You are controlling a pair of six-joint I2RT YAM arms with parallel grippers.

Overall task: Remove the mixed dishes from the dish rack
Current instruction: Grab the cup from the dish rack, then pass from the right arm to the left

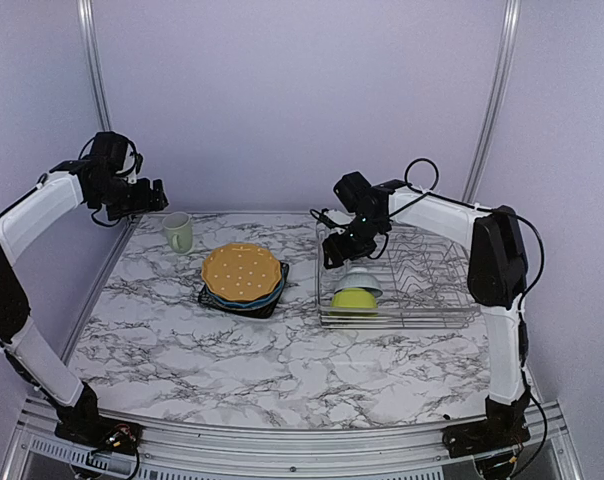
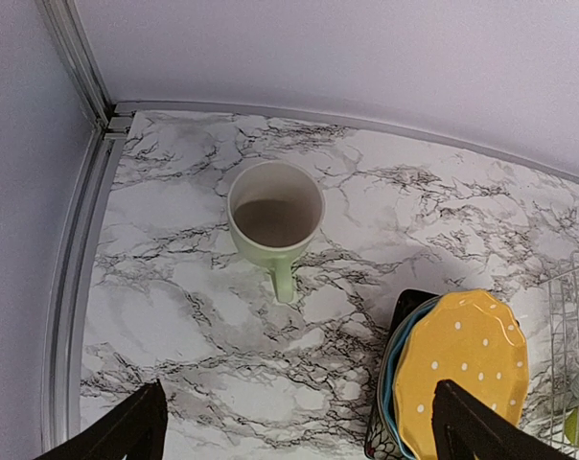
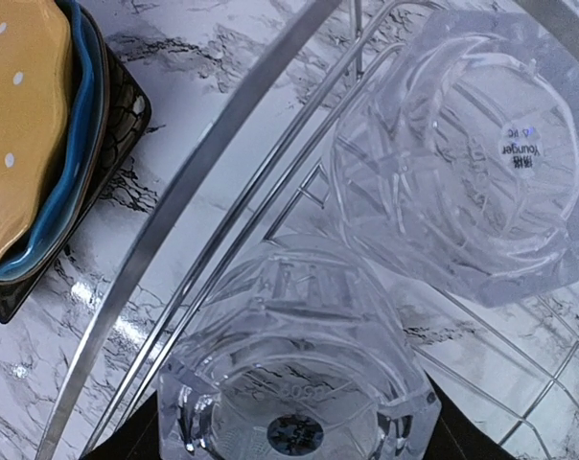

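**A:** Top view?
**B:** The left tool [image 1: 158, 195] is hovering, spread, above the pale green mug [image 1: 178, 232] on the surface [image 1: 282, 370]. The right tool [image 1: 334, 250] is hanging over the dish rack's [image 1: 402, 322] far left corner.
**A:** Left wrist?
**B:** The mug is standing upright, untouched.
**A:** Right wrist?
**B:** The tool is straddling a clear glass [image 3: 299, 383] in the rack. I can't tell whether it's pinching.

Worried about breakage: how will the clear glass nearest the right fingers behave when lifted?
The clear glass is probably slippery: its walls are glossy, though the cut facets may help. It is likely fragile, and it sits close to a second glass and the dish rack wires, so it could knock them.
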